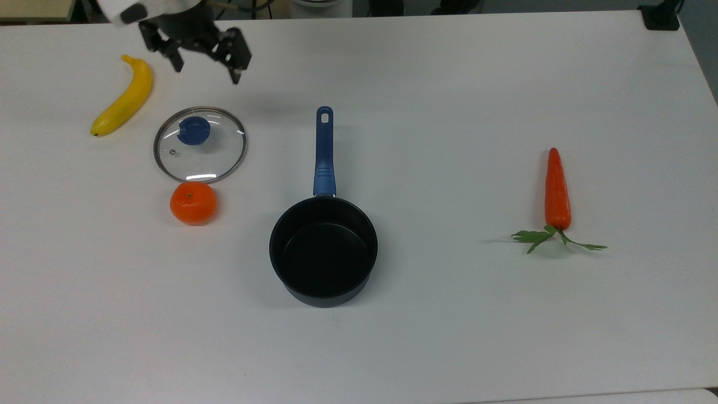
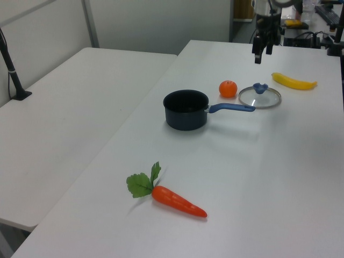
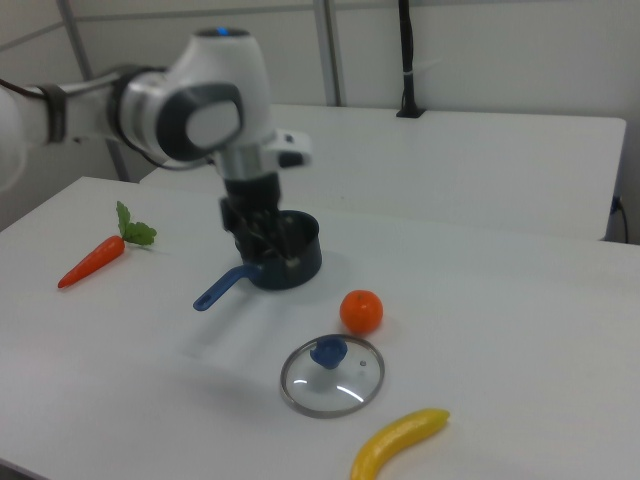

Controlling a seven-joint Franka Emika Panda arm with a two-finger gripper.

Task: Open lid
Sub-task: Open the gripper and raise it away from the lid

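On the desk [image 1: 449, 84] the lid [image 1: 200, 145] lies flat at the saucepan's [image 1: 323, 251] ten o'clock, while the hand [image 1: 205, 60] hangs above, fingers spread, empty.

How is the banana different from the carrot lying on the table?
The banana is yellow and gently curved; the carrot is orange, straight and tapers to a point. The carrot carries green leaves at one end; the banana has none. In the top view the banana lies near the glass lid at the left, the carrot alone at the right. Both lie flat on the white table.
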